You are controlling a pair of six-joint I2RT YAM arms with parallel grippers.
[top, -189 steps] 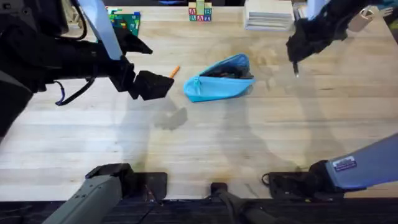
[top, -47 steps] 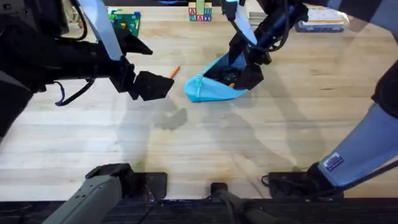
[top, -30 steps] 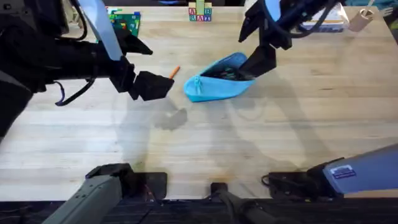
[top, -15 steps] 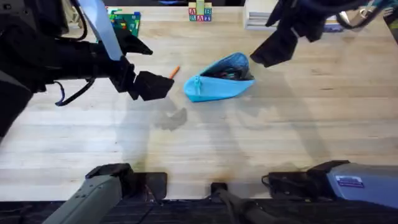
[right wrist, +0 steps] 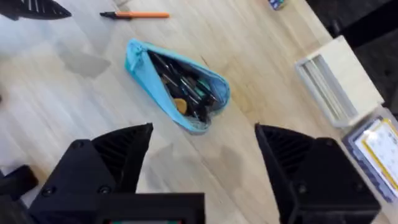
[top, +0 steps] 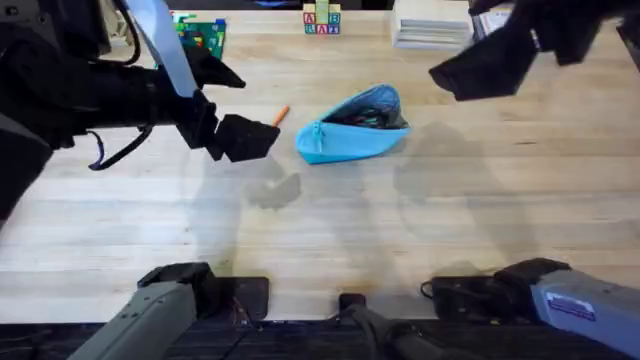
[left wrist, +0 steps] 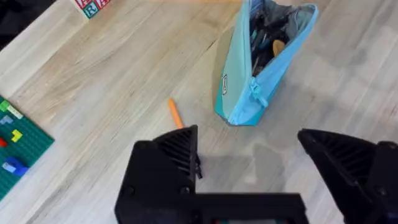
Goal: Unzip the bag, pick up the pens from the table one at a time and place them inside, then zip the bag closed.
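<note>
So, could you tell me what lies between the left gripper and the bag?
In the left wrist view, the orange pen lies on the table between the left gripper and the bag.

Overhead down-and-forward over the table (top: 330,230); both wrist views above the bag (left wrist: 261,68).

The slim orange pen (top: 281,114) is half hidden behind the black left gripper (top: 262,135); the open light-blue fabric pouch (top: 352,128) holds contents too small to identify.
</note>
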